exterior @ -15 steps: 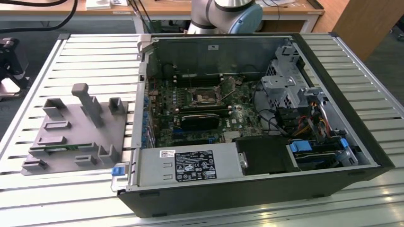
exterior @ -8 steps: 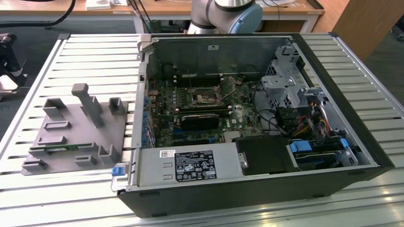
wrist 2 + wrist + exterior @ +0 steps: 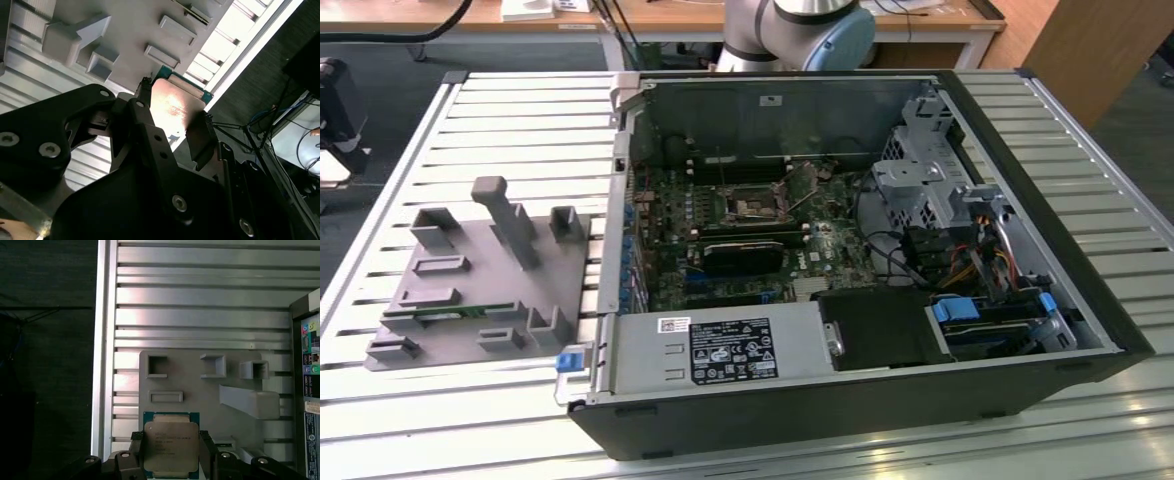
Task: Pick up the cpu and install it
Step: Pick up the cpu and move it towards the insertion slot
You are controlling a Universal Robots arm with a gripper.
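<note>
First wrist view has the pincer [image 3: 171, 460] clamped on the cpu [image 3: 171, 446], one finger on each side of it, metal top facing the camera. Behind the pincer is the grey holder block [image 3: 200, 385] on the slatted worktop [image 3: 200, 315], second wrist view shows the same grip

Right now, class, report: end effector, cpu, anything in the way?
End effector shut on cpu. Cpu held over grey fixture. No obstruction seen.

Wooden desks [image 3: 680, 15] stand beyond the slatted metal table [image 3: 520, 120]; a wooden cabinet [image 3: 1094, 50] and dark floor [image 3: 400, 70] flank it.
</note>
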